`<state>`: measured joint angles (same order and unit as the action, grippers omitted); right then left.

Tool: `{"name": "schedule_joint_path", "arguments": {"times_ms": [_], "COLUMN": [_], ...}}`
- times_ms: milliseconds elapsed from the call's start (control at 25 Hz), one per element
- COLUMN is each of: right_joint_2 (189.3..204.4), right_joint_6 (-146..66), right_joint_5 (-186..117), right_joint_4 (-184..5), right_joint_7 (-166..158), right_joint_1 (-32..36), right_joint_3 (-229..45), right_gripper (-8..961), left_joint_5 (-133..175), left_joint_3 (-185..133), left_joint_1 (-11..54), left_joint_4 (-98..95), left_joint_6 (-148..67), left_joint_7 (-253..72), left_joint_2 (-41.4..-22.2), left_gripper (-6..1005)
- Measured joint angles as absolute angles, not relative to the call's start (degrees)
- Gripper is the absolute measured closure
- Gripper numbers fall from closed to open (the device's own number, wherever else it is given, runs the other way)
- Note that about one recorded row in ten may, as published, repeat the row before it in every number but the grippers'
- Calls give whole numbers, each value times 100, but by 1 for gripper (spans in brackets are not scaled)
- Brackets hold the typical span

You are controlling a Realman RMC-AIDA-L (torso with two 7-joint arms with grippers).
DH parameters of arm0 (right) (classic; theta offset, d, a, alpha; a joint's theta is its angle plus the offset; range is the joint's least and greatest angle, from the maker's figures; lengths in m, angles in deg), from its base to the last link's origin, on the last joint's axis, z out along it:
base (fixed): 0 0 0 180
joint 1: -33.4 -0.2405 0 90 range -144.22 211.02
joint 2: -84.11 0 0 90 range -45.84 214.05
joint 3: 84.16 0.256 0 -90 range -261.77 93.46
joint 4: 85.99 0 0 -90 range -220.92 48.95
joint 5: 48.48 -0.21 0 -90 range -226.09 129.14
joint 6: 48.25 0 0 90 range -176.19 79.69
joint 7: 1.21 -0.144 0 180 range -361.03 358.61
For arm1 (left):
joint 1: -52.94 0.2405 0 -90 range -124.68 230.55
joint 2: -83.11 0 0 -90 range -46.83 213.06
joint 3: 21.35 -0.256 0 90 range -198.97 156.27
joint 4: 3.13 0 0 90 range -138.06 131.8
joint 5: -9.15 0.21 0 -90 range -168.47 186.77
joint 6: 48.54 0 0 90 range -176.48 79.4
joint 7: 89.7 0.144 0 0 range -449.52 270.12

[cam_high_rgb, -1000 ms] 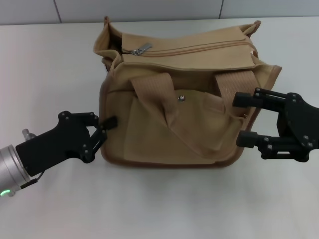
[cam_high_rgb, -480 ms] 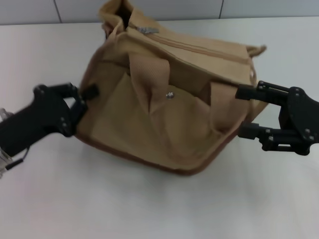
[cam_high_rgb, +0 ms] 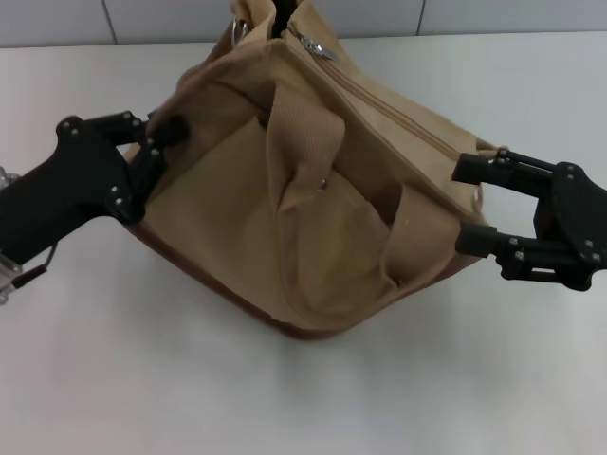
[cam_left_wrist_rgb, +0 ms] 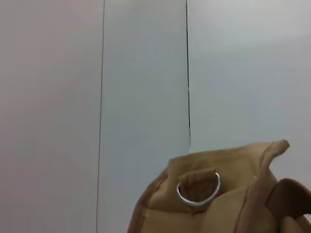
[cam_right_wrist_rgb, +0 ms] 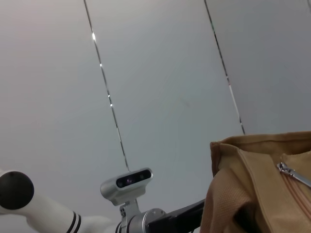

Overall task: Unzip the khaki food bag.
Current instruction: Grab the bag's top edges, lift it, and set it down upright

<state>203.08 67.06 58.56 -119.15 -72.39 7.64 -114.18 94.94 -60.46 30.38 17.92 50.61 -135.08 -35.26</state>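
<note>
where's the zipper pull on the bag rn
In the head view the silver zipper pull sits at the raised far top corner of the khaki food bag, toward the robot's left, above and beyond the left pincer at that end.

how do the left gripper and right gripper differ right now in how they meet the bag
The left gripper is pinched shut on the khaki food bag at its raised left end; the right gripper is open, its two fingers spread at the bag's right end. The left gripper sits farther back on the table; the right one sits nearer. Both are black and reach in from opposite sides.
</note>
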Motion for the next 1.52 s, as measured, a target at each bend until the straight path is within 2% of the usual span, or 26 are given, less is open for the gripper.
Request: {"name": "schedule_joint_path", "arguments": {"times_ms": [760,1520], "right_joint_2": [20312,20320], "right_joint_6": [6677,6575], "right_joint_5": [5790,5637], "right_joint_4": [-11721,-11529], "right_joint_7": [-7081,-6788], "right_joint_1": [755,691], "right_joint_3": [-11327,-11325], "right_gripper": [130,129], "left_joint_5": [9201,9178], "left_joint_3": [-6099,-6555], "left_joint_1": [3082,3076], "left_joint_4": [2084,1424], "left_joint_6": [5343,5587], "left_joint_7": [-13082,-12430], "left_joint_2": [-3533,-3562], "left_gripper": [942,942]}}
